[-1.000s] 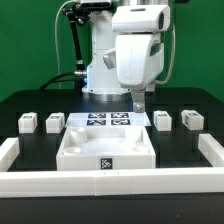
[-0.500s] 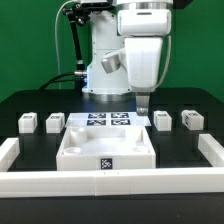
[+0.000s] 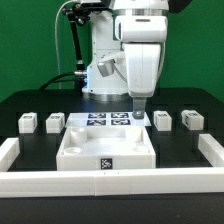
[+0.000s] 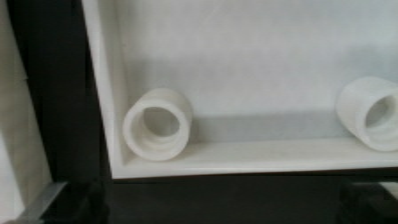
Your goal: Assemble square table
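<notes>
Exterior view
Tabletop: the square tabletop (image 3: 105, 147) lies flat on the black table (image 3: 30, 100), mid-scene, raised rim upward, with a black-and-white tag (image 3: 104, 163) on its near edge.
Legs: four short white legs lie apart from the slab. Two are on the exterior view's left (image 3: 28, 123) (image 3: 55, 123) and two on its right (image 3: 163, 120) (image 3: 190, 119).
Marker board: the marker board (image 3: 108, 121) lies flat just behind the tabletop.
Border bars: long white bars frame the work area on the left (image 3: 8, 150), on the right (image 3: 212, 150) and in front (image 3: 110, 186).
Gripper: the gripper (image 3: 140, 108) points straight down over the tabletop's far edge, toward the exterior view's right, clear of the legs.

Wrist view
Tabletop inside: the slab's recessed face fills the picture, with two round raised sockets (image 4: 160, 125) (image 4: 377, 112) standing against its rim wall.
Claw: the dark fingertips (image 4: 68, 203) show only at the picture's corners. They are spread wide, though not fully, and nothing is held between them.
</notes>
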Motion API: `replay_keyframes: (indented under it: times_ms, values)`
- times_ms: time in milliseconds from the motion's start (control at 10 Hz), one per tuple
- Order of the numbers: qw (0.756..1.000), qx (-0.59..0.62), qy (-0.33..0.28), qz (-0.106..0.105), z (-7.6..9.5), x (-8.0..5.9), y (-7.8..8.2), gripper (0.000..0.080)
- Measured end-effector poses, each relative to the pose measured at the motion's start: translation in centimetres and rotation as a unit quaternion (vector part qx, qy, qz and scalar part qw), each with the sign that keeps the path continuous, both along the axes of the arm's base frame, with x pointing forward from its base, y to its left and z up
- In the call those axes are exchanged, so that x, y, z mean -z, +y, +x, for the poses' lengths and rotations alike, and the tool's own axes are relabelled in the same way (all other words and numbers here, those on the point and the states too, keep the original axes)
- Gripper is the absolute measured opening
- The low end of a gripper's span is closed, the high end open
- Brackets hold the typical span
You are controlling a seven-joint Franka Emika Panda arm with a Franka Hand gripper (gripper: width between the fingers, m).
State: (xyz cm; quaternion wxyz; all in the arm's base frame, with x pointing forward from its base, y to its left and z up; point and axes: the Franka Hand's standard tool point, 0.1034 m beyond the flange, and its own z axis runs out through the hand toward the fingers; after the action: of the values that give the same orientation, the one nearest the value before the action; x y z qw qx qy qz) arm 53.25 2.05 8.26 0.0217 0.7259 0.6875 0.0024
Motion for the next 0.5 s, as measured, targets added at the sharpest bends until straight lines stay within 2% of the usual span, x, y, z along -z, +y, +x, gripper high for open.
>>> replay_keyframes:
  times_ms: [300, 500]
  values:
    - [1.0, -0.008, 0.008, 0.003, -4.1, 1.8, -1.7, 0.065]
    - [1.0, -0.004, 0.016, 0.004, -5.5, 2.3, -1.8, 0.065]
